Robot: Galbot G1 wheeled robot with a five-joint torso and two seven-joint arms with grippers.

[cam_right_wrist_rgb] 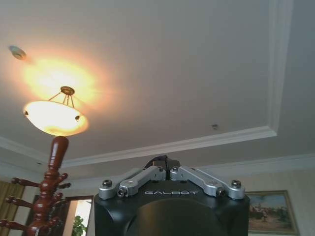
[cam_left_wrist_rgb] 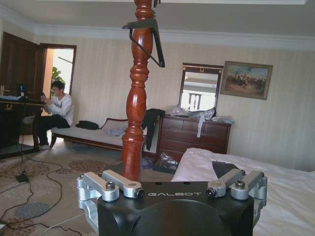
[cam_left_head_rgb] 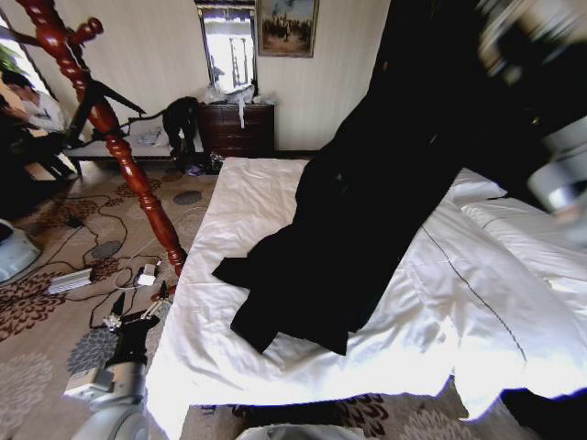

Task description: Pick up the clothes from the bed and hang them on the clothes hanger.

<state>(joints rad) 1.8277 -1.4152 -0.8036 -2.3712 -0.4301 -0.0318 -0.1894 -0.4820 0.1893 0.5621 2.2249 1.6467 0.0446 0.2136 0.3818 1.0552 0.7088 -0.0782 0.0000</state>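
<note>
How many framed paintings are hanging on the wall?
1: a painting hangs on the far wall right of the mirror, above the dresser. Others may be out of view.

The wide bed with rumpled white duvet (cam_left_head_rgb: pixel 275 348) carries the lower end of the black, slightly shiny jacket-like garment (cam_left_head_rgb: pixel 312 275).

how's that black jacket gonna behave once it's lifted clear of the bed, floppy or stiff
Probably floppy: the black jacket hangs in long folds from the raised right claw, its hem trailing on the bed. Its slight sheen hints it may slip. It will likely swing when carried.
</note>
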